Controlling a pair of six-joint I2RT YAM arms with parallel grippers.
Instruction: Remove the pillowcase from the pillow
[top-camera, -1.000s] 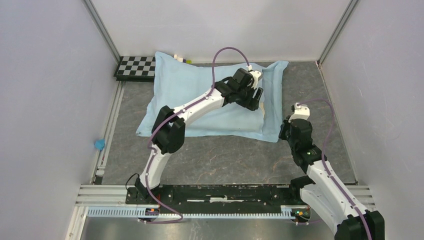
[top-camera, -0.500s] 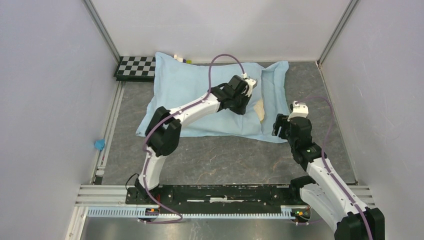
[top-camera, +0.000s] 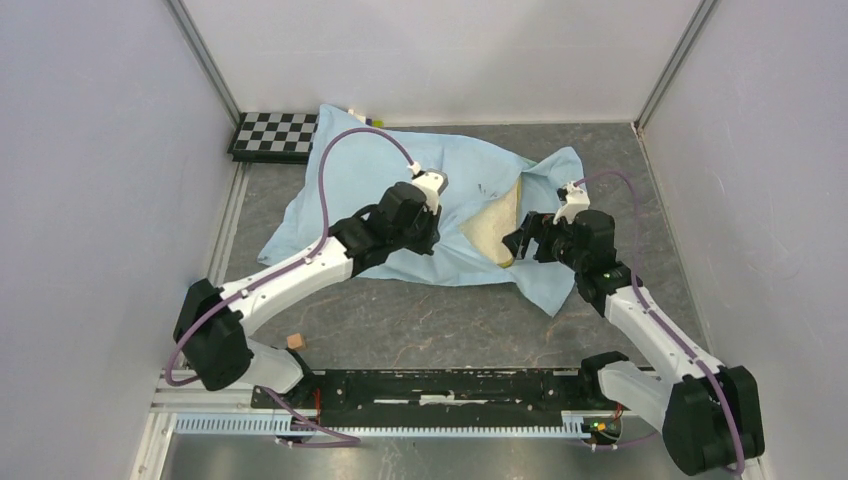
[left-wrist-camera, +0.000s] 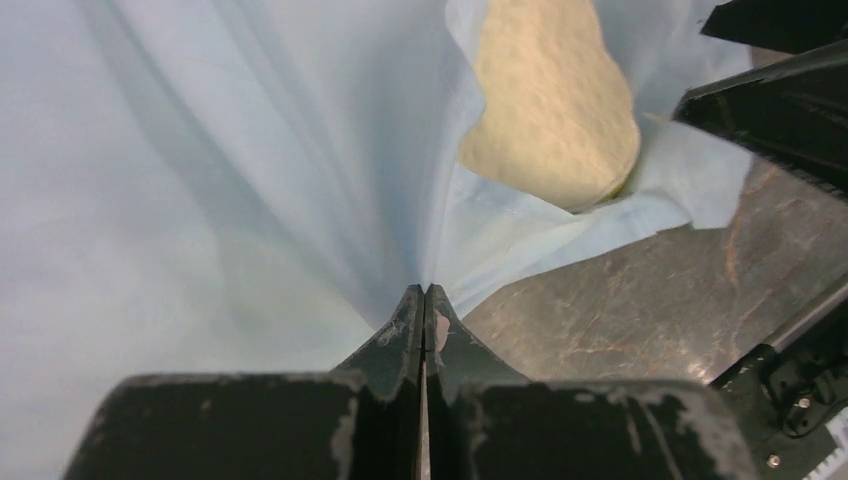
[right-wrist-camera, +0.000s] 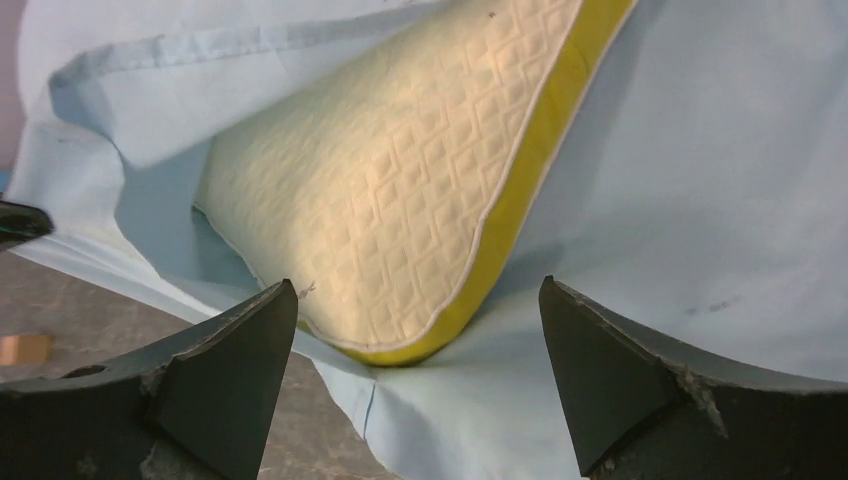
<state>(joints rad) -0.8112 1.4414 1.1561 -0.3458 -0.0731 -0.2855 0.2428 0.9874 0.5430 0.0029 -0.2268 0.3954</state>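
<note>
The light-blue pillowcase (top-camera: 350, 180) lies rumpled across the middle of the table. Its right end is drawn back off the cream pillow (top-camera: 492, 225). My left gripper (top-camera: 430, 232) is shut on a pinch of pillowcase (left-wrist-camera: 200, 150), and the cloth fans out taut from its tips (left-wrist-camera: 424, 292). The bared pillow (left-wrist-camera: 550, 100) shows beyond them to the right. My right gripper (top-camera: 520, 243) stands open at the pillow's near corner. In the right wrist view the quilted pillow (right-wrist-camera: 400, 200) with its yellow side band sits just ahead of the gripper (right-wrist-camera: 415, 283), with pillowcase (right-wrist-camera: 700, 180) underneath it.
A checkerboard (top-camera: 275, 133) lies at the back left, with small items (top-camera: 360, 117) behind the pillowcase. A small tan block (top-camera: 294, 341) sits on the table near the left arm's base. Grey walls close in both sides, and a rail (top-camera: 450, 400) runs along the front.
The left gripper shut on the pillowcase and pulled it left and nearer, bunching the cloth and baring the pillow's right end. The right gripper opened and moved left to the pillow's corner.
</note>
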